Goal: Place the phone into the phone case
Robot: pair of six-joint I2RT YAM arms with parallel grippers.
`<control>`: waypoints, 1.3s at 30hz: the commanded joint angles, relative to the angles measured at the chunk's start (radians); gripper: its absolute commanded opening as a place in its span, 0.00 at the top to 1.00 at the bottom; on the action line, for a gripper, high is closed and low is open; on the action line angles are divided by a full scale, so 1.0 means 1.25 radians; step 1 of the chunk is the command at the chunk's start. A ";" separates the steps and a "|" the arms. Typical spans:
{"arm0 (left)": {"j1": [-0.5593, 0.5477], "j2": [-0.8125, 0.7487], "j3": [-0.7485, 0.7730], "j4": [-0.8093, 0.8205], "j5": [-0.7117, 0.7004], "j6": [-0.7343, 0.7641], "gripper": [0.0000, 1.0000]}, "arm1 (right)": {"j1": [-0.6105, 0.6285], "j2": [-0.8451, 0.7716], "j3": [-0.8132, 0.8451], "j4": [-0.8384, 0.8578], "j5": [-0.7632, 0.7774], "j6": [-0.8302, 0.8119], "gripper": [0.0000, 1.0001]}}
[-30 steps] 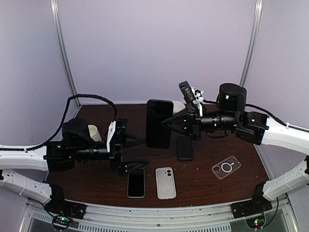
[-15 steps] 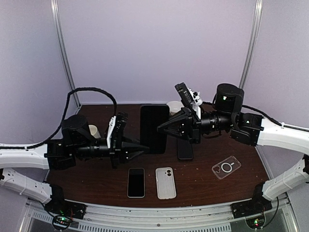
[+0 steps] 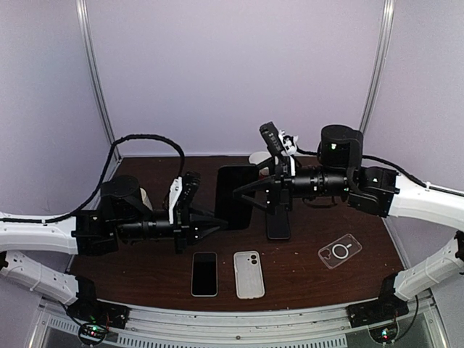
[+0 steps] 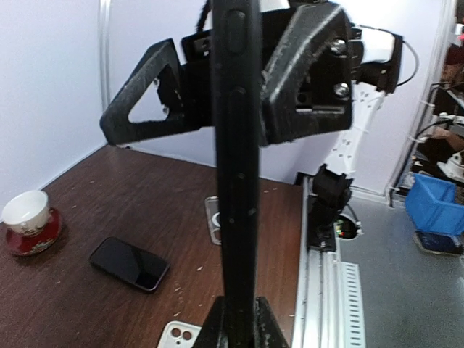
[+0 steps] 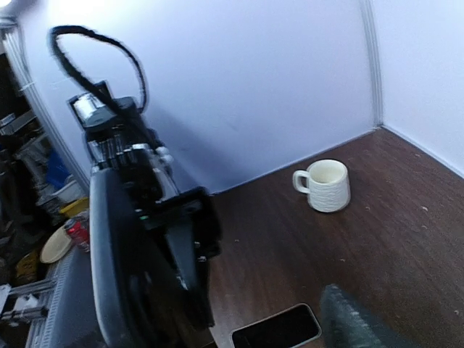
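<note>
A large black phone [image 3: 235, 190] stands upright in the air over the middle of the table. My left gripper [image 3: 218, 220] is shut on its lower edge; the left wrist view shows the phone [image 4: 235, 181] edge-on, clamped between my fingertips [image 4: 217, 328]. My right gripper [image 3: 250, 194] is open, its fingers [image 4: 301, 72] standing apart on either side of the phone's far end. On the table near the front lie a small dark phone [image 3: 204, 273] and a white phone case [image 3: 249, 274] with camera holes. One right finger [image 5: 355, 322] shows at the bottom of the right wrist view.
Another black phone [image 3: 278, 222] lies flat mid-table, and a clear case [image 3: 339, 251] with a ring lies at the right. A white mug [image 5: 325, 185] stands at the back. A teacup on a red saucer [image 4: 27, 217] sits at the back near the middle.
My left gripper closed on the black phone's lower edge. The right gripper, which held the phone before, has opened. The phone shifted slightly left and lower.
</note>
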 commanded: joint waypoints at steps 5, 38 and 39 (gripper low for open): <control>-0.018 0.014 0.001 0.030 -0.292 0.064 1.00 | 0.134 0.005 0.020 -0.077 0.559 0.085 0.00; -0.022 0.060 -0.027 0.064 -0.360 0.039 1.00 | 0.176 0.217 0.167 -0.115 0.751 0.293 0.17; -0.021 0.061 -0.027 0.065 -0.358 0.039 1.00 | 0.176 0.219 0.171 -0.117 0.744 0.294 0.13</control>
